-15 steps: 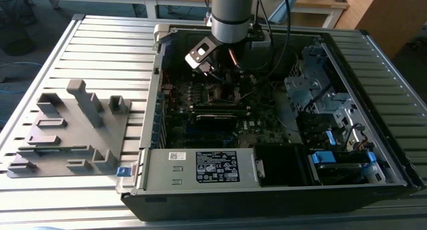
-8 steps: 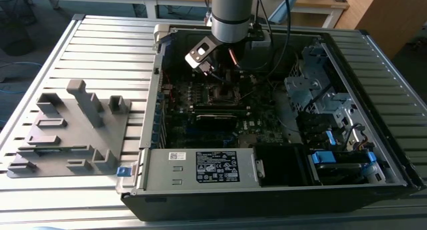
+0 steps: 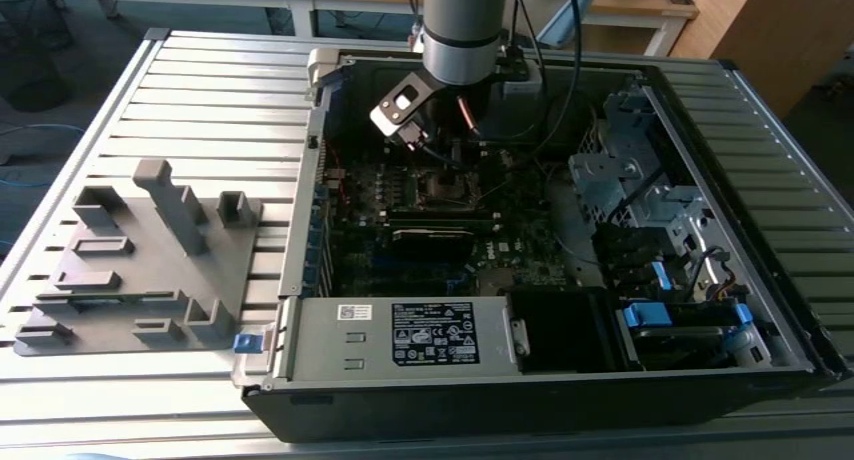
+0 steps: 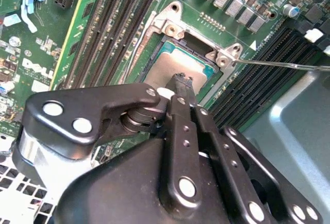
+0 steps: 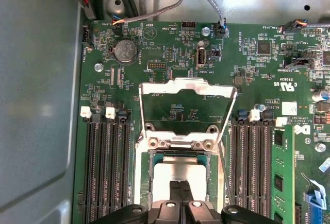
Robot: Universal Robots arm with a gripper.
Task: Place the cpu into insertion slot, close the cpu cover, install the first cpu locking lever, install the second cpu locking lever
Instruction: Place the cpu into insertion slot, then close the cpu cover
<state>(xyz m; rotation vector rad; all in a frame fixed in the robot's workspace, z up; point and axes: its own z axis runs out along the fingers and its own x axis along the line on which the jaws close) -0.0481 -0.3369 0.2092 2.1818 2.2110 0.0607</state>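
In the exterior view the arm [image 3: 461,25] reaches down into an open computer case [image 3: 400,335] that sits on the slatted surface [image 3: 200,90]. In the second wrist view the cpu [image 4: 172,63] lies flat in the insertion slot [image 4: 170,28]. The fingers [image 4: 181,87] are pressed together and hold nothing, their tips over the chip's top; whether they touch it cannot be told. In the first wrist view the cpu cover [image 5: 185,86] stands swung open beyond the slot.
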